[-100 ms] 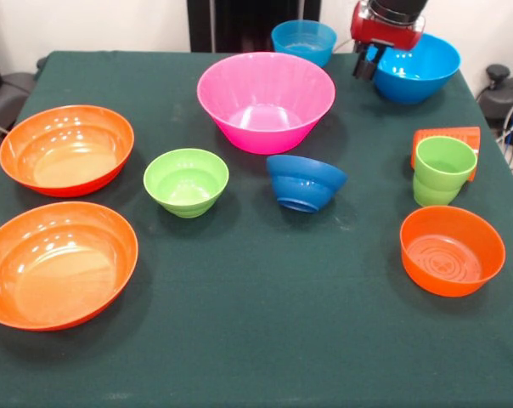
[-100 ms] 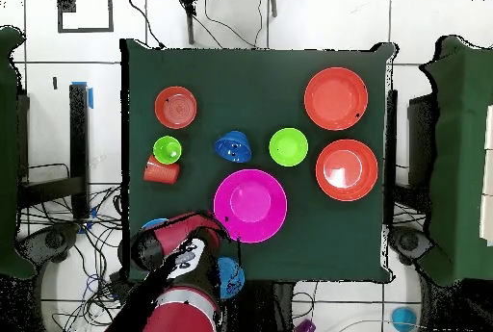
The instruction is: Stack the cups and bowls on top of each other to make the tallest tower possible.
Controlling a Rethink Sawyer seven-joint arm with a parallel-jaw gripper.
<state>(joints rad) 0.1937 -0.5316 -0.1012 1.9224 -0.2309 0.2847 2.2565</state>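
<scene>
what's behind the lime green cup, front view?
An orange cup lies on its side right behind the lime green cup, which hides its lower part. Whether they touch is unclear.

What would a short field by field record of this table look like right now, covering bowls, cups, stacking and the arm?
big bowl: pink bowl, upright, alone
wide orange bowls: two, side by side, empty
small bowls: lime green bowl upright; dark blue bowl tilted
sky blue bowls: two at the robot's edge
cups: green cup upright, orange cup lying behind it
stacking: none visible
gripper: between the sky blue bowls, state unclear
</scene>
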